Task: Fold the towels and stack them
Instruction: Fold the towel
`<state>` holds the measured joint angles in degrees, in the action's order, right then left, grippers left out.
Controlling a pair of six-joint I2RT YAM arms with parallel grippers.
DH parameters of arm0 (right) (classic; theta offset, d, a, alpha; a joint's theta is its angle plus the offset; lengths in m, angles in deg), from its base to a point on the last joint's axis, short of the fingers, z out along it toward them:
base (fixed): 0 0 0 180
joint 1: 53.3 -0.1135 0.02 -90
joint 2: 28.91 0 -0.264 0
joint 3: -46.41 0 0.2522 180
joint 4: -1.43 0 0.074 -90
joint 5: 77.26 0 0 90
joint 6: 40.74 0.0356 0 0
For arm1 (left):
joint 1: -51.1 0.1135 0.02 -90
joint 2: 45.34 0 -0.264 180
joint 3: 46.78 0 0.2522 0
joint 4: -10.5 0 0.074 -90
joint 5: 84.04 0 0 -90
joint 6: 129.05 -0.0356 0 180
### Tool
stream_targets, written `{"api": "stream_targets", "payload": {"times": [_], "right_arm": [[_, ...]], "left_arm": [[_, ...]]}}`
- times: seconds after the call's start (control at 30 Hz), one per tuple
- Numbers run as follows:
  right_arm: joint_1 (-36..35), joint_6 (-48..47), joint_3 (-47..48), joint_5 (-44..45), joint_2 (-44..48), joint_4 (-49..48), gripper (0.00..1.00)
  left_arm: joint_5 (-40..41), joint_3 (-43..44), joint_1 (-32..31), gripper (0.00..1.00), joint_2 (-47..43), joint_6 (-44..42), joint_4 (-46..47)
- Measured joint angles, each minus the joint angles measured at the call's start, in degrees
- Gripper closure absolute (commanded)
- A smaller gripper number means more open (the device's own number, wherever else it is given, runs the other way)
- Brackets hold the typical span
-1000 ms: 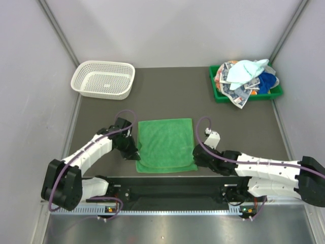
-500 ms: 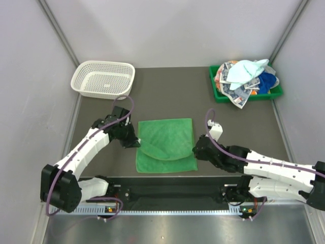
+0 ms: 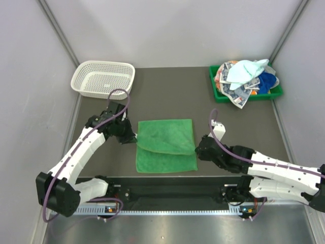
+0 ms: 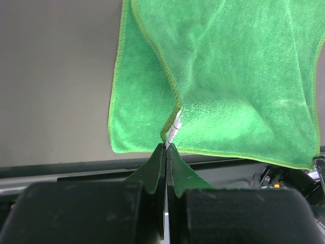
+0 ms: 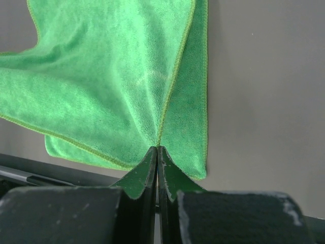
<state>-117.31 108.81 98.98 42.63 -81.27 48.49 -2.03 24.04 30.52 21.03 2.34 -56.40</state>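
A bright green towel point(image 3: 166, 145) lies on the dark table between my arms, its near edge lifted and carried back over itself. My left gripper point(image 3: 135, 139) is shut on the towel's left near corner; in the left wrist view point(image 4: 166, 146) the towel point(image 4: 228, 76) hangs from the closed jaws. My right gripper point(image 3: 198, 150) is shut on the right near corner; in the right wrist view point(image 5: 157, 148) the towel point(image 5: 111, 81) hangs from it. More towels, pale mint point(image 3: 246, 71), royal blue point(image 3: 268, 81), and printed ones point(image 3: 238, 95), are heaped at the back right.
A white mesh basket point(image 3: 103, 79) stands at the back left. A green plastic tray point(image 3: 217, 90) at the back right holds the towel heap. Grey walls close in both sides and the back. The black rail of the arm bases point(image 3: 172, 192) runs along the near edge.
Both grippers have moved away from the near edge towards the back, carrying the green towel's near corners over the rest of the towel. The fold line has moved back.
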Motion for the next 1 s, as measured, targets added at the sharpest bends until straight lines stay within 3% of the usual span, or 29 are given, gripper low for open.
{"api": "stream_targets", "payload": {"times": [0.23, 0.6, 0.93, 1.0], "right_arm": [[-0.28, 0.55, -0.02, -0.09, 0.81, 0.81, 1.00], [-1.14, 4.50, -8.85, -3.08, -1.99, -3.91, 1.00], [-1.14, 7.13, -15.34, -6.23, -3.26, -9.09, 0.90], [-1.14, 7.15, -15.85, -6.86, -3.56, -9.97, 0.87]], "left_arm": [[-0.02, -0.15, 0.22, 1.00, -2.45, 0.02, -1.33], [-3.34, -13.55, 0.22, 1.00, -3.45, 1.36, 0.24], [-6.40, -21.57, 0.22, 1.00, -1.57, 2.91, 4.52], [-6.71, -22.10, 0.22, 0.87, -0.98, 3.10, 4.90]]}}
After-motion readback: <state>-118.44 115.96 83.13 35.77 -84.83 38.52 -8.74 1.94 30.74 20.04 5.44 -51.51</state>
